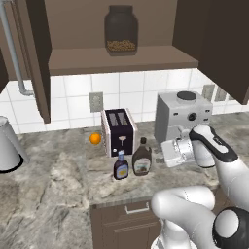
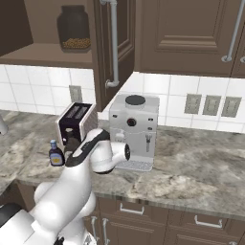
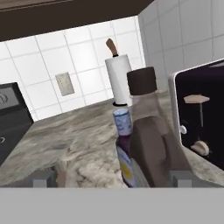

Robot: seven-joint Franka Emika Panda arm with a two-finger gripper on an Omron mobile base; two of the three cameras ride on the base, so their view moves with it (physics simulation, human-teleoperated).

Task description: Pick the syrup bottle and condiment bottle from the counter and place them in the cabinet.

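jaws wide open, gripper (image 3: 111,178) level with the syrup bottle (image 3: 153,144) at 12 o'clock. i judge a careless close could knock the condiment bottle (image 3: 124,144) just beside it. marble worktop (image 1: 58,185), toaster (image 1: 118,130) behind, open cabinet (image 1: 121,61) overhead holding a jar (image 1: 120,30).

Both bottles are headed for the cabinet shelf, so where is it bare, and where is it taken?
The cabinet shelf is bare left and right of the glass jar, which sits mid-shelf. The counter is crowded where the condiment bottle and syrup bottle stand before the toaster.
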